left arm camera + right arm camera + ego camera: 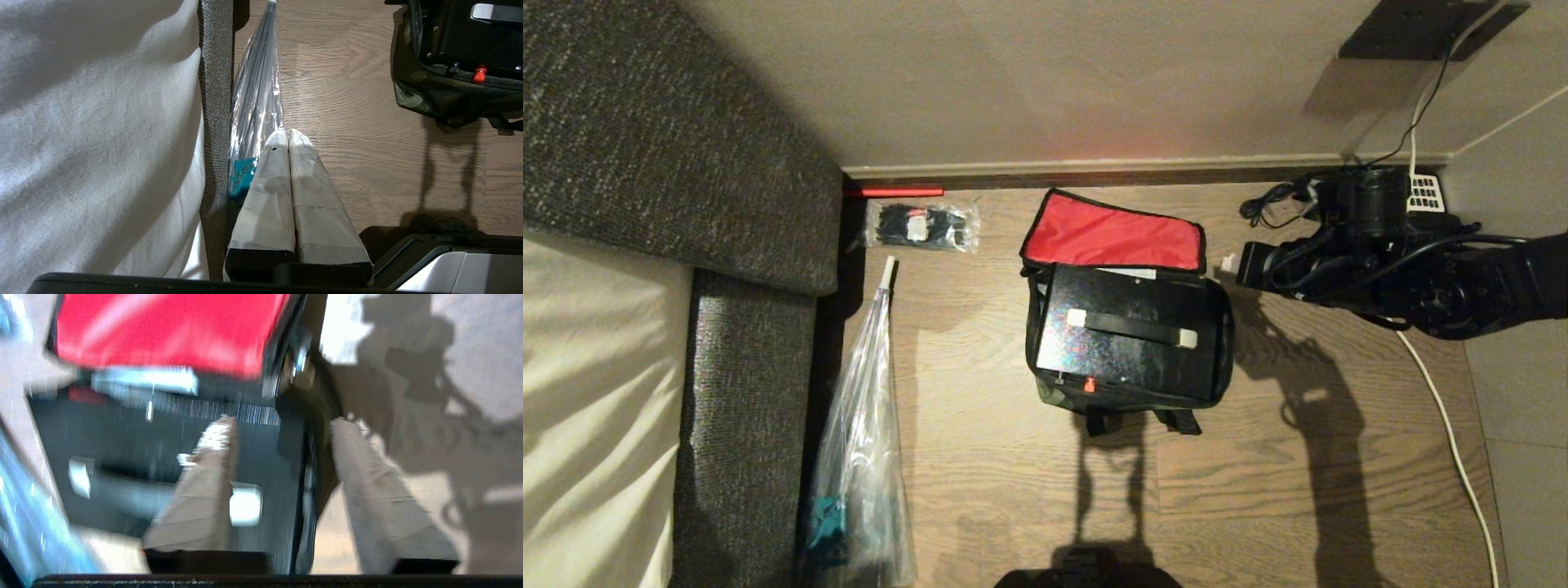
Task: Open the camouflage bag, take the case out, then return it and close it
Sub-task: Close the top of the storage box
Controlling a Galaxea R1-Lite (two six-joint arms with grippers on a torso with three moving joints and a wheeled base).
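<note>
The camouflage bag [1129, 327] sits open on the wood floor [1298, 490], its red-lined lid [1112, 233] thrown back toward the wall. The case [1131, 339] lies inside it, handle [1131, 328] up, its small red latch [1088, 385] on the side away from the wall. The right gripper [282, 424] hovers off the bag's right side, just beside its far corner, fingers spread about halfway with nothing between them. In the right wrist view one fingertip [216, 437] hangs over the case's top and the other [347, 433] over the floor outside the bag's wall. The left gripper [288, 136] is parked well to the left, fingers pressed together and empty, right by a clear plastic umbrella [862, 441] lying along the grey sofa [743, 392].
</note>
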